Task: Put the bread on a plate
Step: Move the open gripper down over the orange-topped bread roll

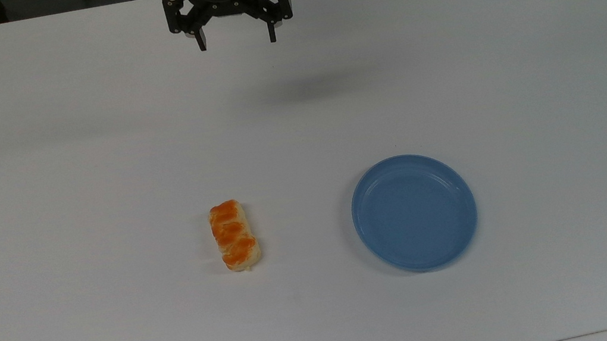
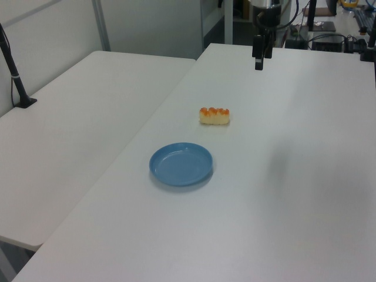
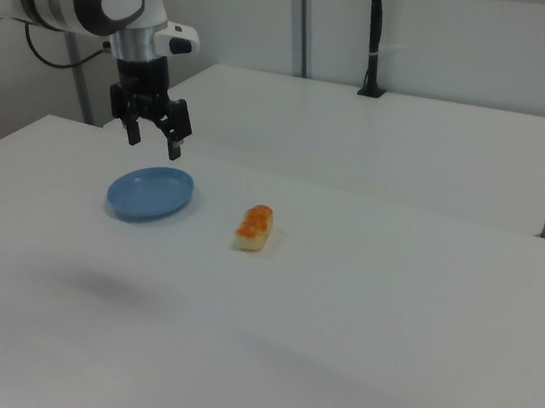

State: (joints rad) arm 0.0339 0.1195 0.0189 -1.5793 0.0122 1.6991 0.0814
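both pincer [image 1: 236,41] fingers spread, empty.

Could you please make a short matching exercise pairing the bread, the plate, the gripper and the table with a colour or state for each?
Column 1:
1. bread
2. plate
3. gripper
4. table

Column 2:
A. light blue, with nothing on it
B. open, held above the table
C. plain white surface
D. orange-brown on top, lying on the table beside the plate

Pairs: 1-D, 2-A, 3-B, 4-C
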